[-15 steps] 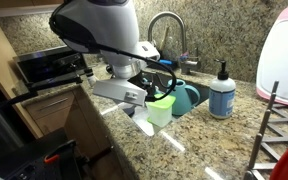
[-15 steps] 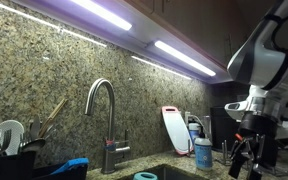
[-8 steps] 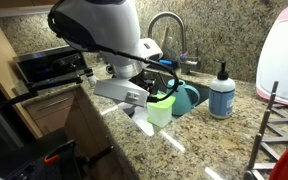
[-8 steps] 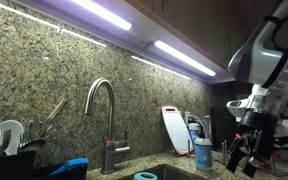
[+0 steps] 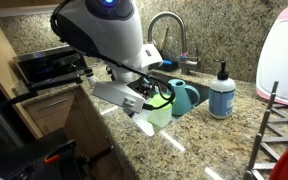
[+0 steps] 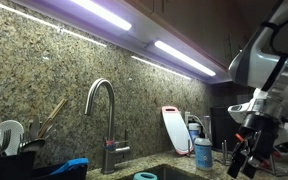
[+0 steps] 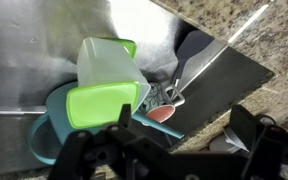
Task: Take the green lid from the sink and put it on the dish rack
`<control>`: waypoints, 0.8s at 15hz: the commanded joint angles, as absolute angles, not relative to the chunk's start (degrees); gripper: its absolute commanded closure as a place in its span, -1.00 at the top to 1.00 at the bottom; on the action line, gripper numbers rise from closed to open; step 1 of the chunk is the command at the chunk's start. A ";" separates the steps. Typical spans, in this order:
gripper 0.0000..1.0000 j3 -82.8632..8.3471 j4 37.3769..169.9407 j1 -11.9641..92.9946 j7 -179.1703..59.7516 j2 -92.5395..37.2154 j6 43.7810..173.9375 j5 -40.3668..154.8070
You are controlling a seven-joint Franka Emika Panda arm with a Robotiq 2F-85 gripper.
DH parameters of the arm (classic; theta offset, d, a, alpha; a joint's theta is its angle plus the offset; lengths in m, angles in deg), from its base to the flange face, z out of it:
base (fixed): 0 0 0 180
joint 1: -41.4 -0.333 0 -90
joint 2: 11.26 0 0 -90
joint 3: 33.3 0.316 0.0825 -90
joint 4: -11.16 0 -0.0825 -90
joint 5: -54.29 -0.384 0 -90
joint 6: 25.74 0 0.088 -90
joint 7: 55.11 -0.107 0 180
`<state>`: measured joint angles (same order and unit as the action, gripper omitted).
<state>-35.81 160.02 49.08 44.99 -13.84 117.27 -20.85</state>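
Note:
The green lid (image 7: 102, 100) lies in the sink (image 7: 29, 50), leaning on a teal jug (image 7: 50, 135), with a pale translucent part behind it. It also shows in an exterior view (image 5: 161, 108) just beyond my hand. My gripper (image 7: 179, 135) is open and empty, its two dark fingers spread wide above the sink's front edge, with the lid off toward one finger. The gripper shows in both exterior views (image 5: 144, 100) (image 6: 246, 160). The dish rack (image 5: 274, 135) stands at the far edge of the counter, apart from the arm.
A curved chrome faucet (image 5: 169, 30) (image 6: 104, 115) rises behind the sink. A blue soap bottle (image 5: 222, 92) stands on the granite counter. A red spoon-like item (image 7: 164, 110) and a dark tray (image 7: 219, 75) lie in the sink. A utensil caddy (image 6: 6, 150) stands further along.
The arm's wrist has turned and shifted slightly over the sink, and the gripper has stayed at about the same height. The lid has not moved.

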 commanded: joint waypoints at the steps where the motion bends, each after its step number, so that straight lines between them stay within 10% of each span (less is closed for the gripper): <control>1: 1.00 -37.40 158.06 48.84 50.41 -14.87 115.90 -28.81; 12: 1.00 -39.68 152.57 48.78 56.80 -20.25 117.24 -41.13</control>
<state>-38.64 155.25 49.09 55.07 -17.97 117.08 -38.39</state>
